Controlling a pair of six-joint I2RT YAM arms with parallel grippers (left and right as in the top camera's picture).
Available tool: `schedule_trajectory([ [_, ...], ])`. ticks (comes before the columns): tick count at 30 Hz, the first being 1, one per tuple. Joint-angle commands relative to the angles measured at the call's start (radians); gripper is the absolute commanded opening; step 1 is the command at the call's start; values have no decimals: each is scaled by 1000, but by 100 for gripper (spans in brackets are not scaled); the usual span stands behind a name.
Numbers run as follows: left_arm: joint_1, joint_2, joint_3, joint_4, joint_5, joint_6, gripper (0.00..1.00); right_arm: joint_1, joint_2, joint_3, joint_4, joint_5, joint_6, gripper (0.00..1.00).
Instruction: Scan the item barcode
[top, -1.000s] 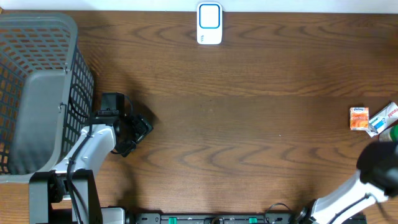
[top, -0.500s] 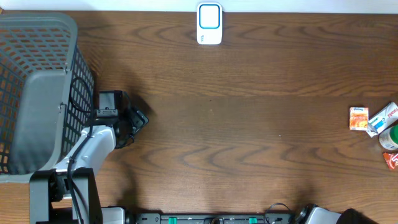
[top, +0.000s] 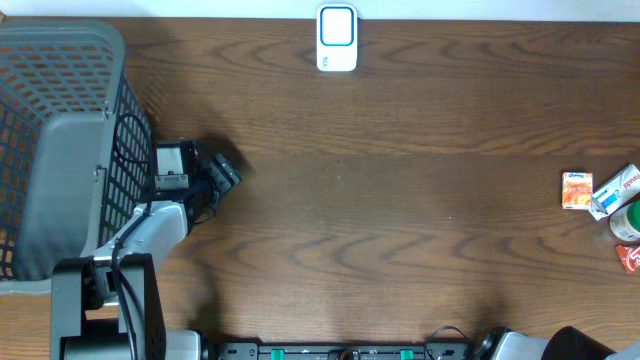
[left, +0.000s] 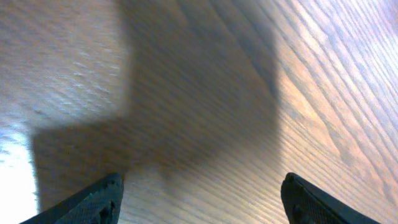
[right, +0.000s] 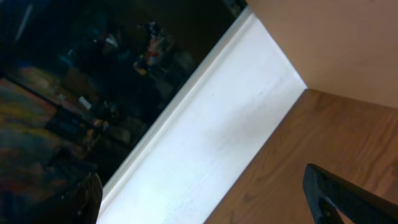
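Table seen from above. The orange packet, flat, nearly square and glossy, lies at the far right edge of the dark wood-grain table, just beside a white wrapper. The white plastic scanner stands top centre. Right gripper: fingers spread, empty, probably the nearer one. Left gripper: spread, empty, beside the grey mesh basket, well apart from the packet.

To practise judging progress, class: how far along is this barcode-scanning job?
Done: nothing visibly; the items lie at the far right, away from the scanner. In hand: nothing; the left gripper and right gripper are both open and empty. Left: pick an item, present its barcode to the scanner.
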Motion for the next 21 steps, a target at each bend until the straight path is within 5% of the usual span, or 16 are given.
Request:
schedule_trajectory([
  [1,6,-56,103,19,27,117,83,3,-11,-10,23,-55,-13,98],
  [7,5,-221,401,45,-133,381,83,13,-12,-10,138,-126,-13,99],
  [13,5,-382,673,-277,-264,563,83,51,-30,-10,197,-135,-14,99],
  [21,4,-621,724,-452,-144,618,83,101,-116,-18,146,-60,-68,98],
])
